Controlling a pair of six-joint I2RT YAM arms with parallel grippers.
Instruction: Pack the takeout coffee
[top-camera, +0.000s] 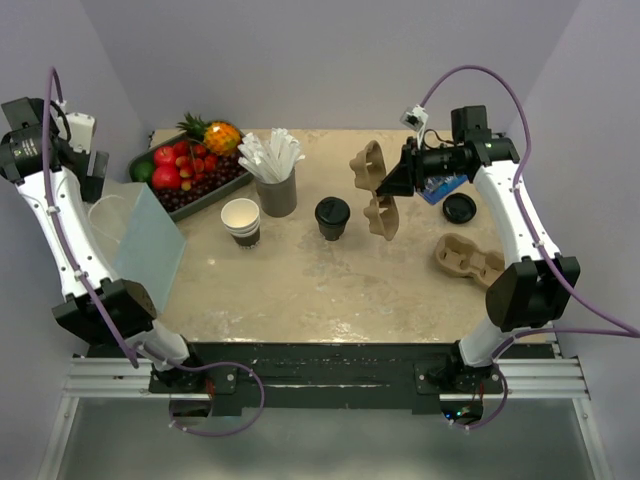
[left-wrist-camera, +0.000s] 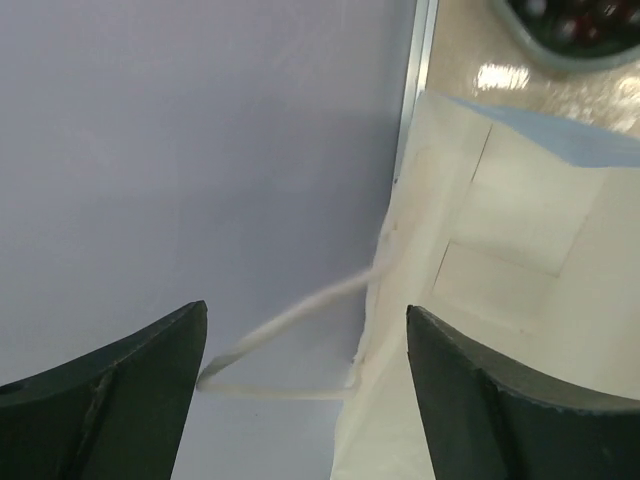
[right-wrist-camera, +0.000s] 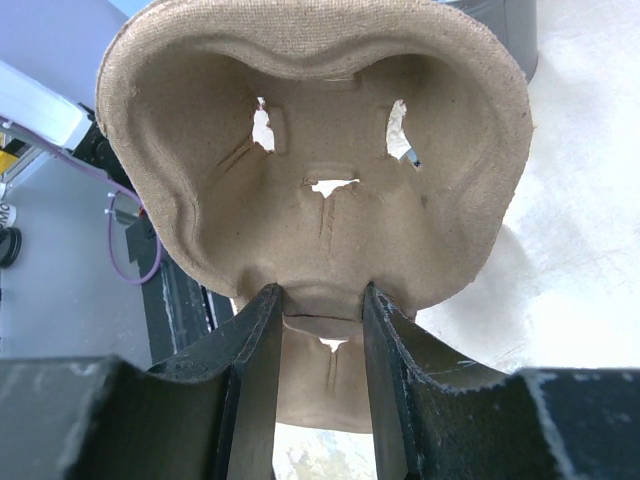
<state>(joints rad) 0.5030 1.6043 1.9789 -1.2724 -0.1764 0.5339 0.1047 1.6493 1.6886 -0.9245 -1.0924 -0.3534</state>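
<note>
From above: takeout coffee (top-camera: 332, 217), a small dark brown paper cup under a round black plastic lid, upright near mid-table and touched by neither arm. To its left, a lidless stack of like paper cups (top-camera: 241, 221) and a grey cup of white sticks (top-camera: 276, 186). Just to its right, a moulded brown pulp cup carrier (top-camera: 377, 190), held on edge in the air by the right gripper (top-camera: 398, 180). Further right, a second pulp carrier (top-camera: 468, 260) lying flat, and a loose black lid (top-camera: 459, 208). At the table's left edge, a tall white paper bag (top-camera: 140, 235), with the left gripper (top-camera: 92, 170) above its far corner.

Left wrist: left gripper (left-wrist-camera: 305, 320) spread wide, gripping nothing. Below it the white paper bag (left-wrist-camera: 500, 250), its thin handle (left-wrist-camera: 290, 320) looping across the gap between the fingers.

Right wrist: right gripper (right-wrist-camera: 320, 300) pinched narrow on the centre ridge of the pulp carrier (right-wrist-camera: 320, 130). No coffee in this view.

Handling, as a judgement: full or empty, impossible to tell, so best treated as full and prone to slosh. Thin paper wall, easily dented; lid probably only pressed on. Best gripped gently around the body below the lid rim and kept upright, never lifted by the lid.
</note>
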